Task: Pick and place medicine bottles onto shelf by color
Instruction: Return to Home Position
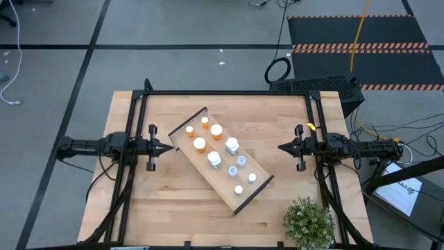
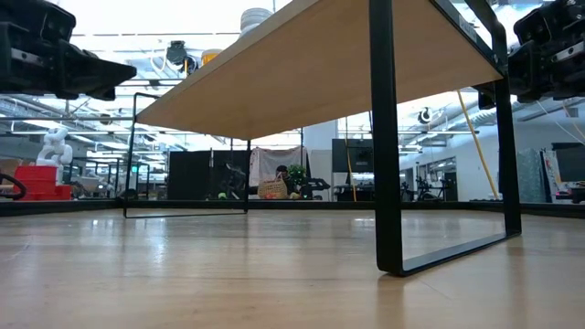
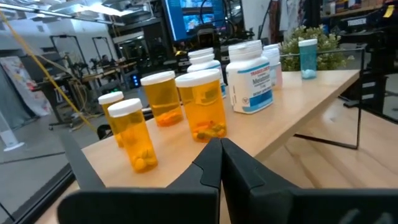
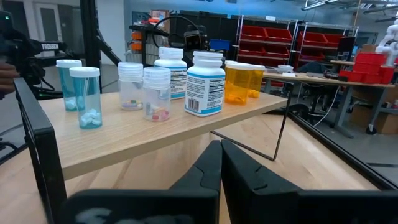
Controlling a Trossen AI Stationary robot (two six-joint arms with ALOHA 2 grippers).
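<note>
The shelf (image 1: 218, 182), a light-wood board on thin dark legs (image 2: 384, 137), stands slantwise mid-table. Several white-capped bottles stand upright on it. Orange ones (image 1: 200, 144) are at its far left end, also in the left wrist view (image 3: 202, 112). White and pale-blue ones (image 1: 233, 171) are toward its near right end, also in the right wrist view (image 4: 84, 96). My left gripper (image 1: 170, 146) is shut and empty, left of the shelf. My right gripper (image 1: 281, 148) is shut and empty, right of it. Both sets of shut fingers show in the wrist views (image 3: 221, 149) (image 4: 221, 149).
A potted green plant (image 1: 309, 222) stands at the table's near right corner. A black frame (image 1: 229, 92) runs along the table's far and side edges. Bare tabletop lies between each gripper and the shelf, and in front of the shelf at the near left.
</note>
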